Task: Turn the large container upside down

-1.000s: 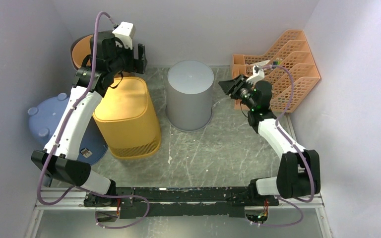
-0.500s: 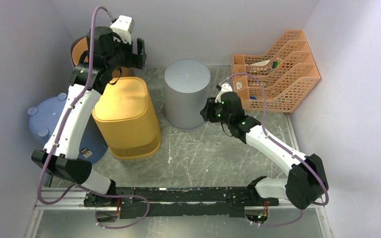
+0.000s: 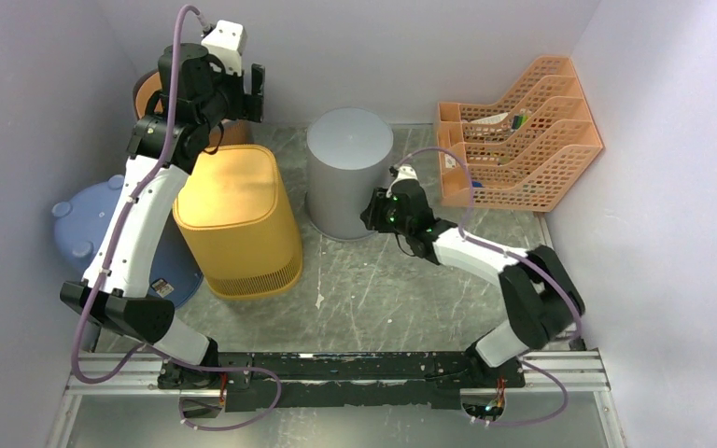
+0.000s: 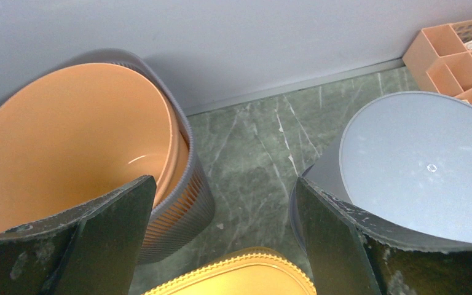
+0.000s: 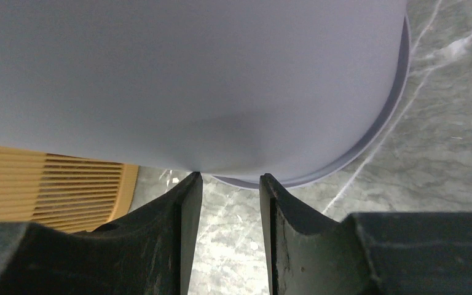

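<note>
Found grey container (image 3: 350, 159) standing mid-table, closed flat face up, flared rim down on the surface. Overhead view placed right gripper (image 3: 373, 213) low against its right side near the base; could not read the finger gap from there. Right wrist view settled it: right gripper (image 5: 230, 178) narrowly parted, nothing between the fingers, tips at the grey container (image 5: 190, 80) wall just above the rim; contact or hairline gap, could not tell. Left wrist view showed left gripper (image 4: 221, 184) spread wide and empty, raised left of the grey container (image 4: 424, 166), orange tub (image 4: 67, 135) farther left, yellow bin (image 4: 233, 279) top edge below. Overhead caught blue disc (image 3: 79, 224) far left of the container and orange file rack (image 3: 523, 140) to its right. Recorded green-grey marbled tabletop (image 3: 401, 280) and plain pale walls on three sides.
</note>
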Robot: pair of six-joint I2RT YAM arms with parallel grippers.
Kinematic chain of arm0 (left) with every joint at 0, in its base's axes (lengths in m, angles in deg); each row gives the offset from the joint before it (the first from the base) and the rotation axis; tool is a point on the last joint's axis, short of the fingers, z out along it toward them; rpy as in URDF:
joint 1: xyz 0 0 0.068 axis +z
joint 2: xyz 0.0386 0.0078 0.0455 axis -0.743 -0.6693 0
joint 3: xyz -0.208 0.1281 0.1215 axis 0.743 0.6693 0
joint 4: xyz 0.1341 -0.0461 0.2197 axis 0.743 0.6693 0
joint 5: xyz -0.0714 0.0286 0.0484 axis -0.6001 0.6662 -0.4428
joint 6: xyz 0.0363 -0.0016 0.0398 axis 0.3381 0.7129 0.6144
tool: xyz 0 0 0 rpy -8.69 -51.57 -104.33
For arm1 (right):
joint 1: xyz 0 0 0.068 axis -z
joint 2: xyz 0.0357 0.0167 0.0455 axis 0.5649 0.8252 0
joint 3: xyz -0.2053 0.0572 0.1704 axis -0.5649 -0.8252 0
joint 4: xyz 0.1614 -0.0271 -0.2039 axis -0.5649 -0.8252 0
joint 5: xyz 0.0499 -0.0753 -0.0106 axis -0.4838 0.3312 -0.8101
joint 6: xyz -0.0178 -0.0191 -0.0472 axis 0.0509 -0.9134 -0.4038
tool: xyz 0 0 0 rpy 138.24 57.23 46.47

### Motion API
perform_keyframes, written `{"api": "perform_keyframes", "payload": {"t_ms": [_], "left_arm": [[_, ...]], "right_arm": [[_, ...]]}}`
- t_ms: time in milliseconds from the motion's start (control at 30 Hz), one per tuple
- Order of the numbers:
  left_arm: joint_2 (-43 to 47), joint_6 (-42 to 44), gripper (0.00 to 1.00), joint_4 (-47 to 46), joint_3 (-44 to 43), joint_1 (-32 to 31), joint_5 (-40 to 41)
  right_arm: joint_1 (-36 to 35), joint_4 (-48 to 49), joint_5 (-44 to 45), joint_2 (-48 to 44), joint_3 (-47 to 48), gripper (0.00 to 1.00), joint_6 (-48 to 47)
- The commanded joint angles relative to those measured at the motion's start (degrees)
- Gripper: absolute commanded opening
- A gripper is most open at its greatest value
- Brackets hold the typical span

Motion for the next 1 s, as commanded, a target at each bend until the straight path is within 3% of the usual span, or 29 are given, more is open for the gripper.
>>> {"api": "perform_keyframes", "payload": {"t_ms": [0, 267, 433, 700, 967], "left_arm": [[1.4, 3.2, 0.97, -0.3, -0.6, -0.5, 5.4], [1.7, 5.1, 0.99, -2.1, 2.6, -0.2, 10.3], [1.8, 4.3, 1.00, -4.1, 3.6, 1.2, 9.1], [0.1, 3.2, 0.98, -6.4, 6.1, 4.3, 5.7], [-5.0, 4.0, 0.86, -3.4, 1.3, 8.6, -0.2]], "right_arm": [[-0.1, 9.5, 2.2, 7.2, 5.2, 0.39, 1.6], [-0.1, 12.4, 2.3, 20.3, 21.3, 0.40, -1.2], [0.3, 13.6, 2.2, 24.9, 27.3, 0.40, -2.4], [0.9, 17.3, -5.2, 33.3, 33.7, 0.39, -5.4], [0.8, 15.1, -8.2, 27.6, 29.4, 0.39, -4.9]]}}
